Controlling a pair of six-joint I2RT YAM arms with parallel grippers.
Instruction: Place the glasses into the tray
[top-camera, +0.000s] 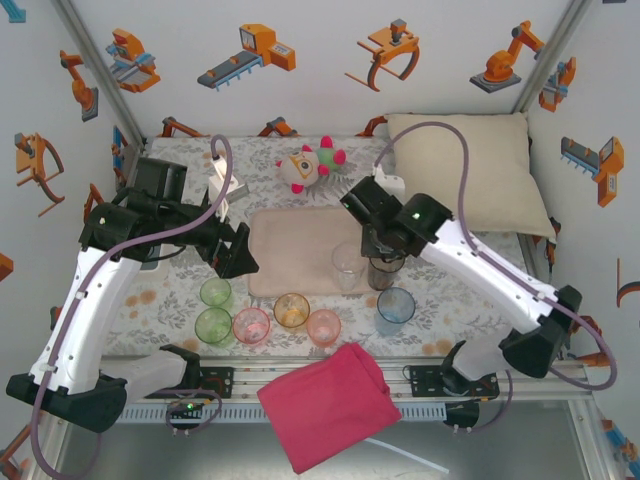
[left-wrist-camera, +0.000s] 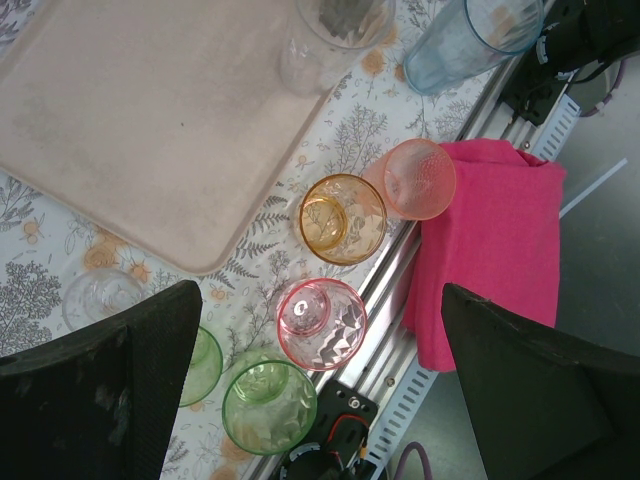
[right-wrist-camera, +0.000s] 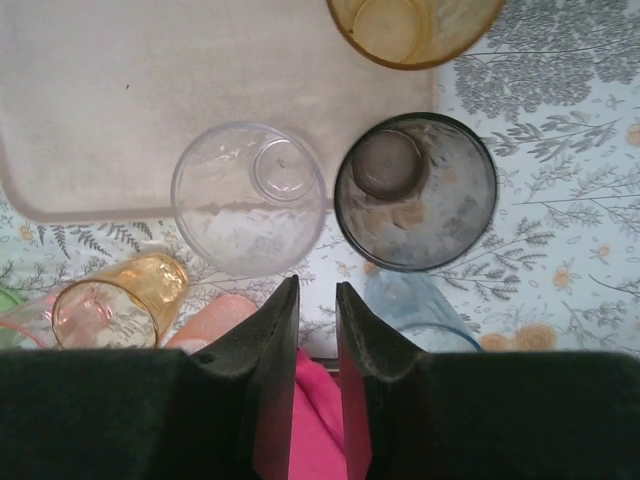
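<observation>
The pale tray lies mid-table. A clear glass stands just inside its near right corner. A smoky grey glass is beside it; whether it is on the tray I cannot tell. My right gripper hovers just short of these two, jaws slightly apart with nothing between them. A yellow glass stands beyond. Green, pink, orange, salmon and blue glasses line the near edge. My left gripper is wide open above the pink glass.
A pink cloth hangs over the metal rail at the near edge. A cream pillow fills the back right corner, and a plush toy sits behind the tray. Another small clear glass stands by the tray's left corner.
</observation>
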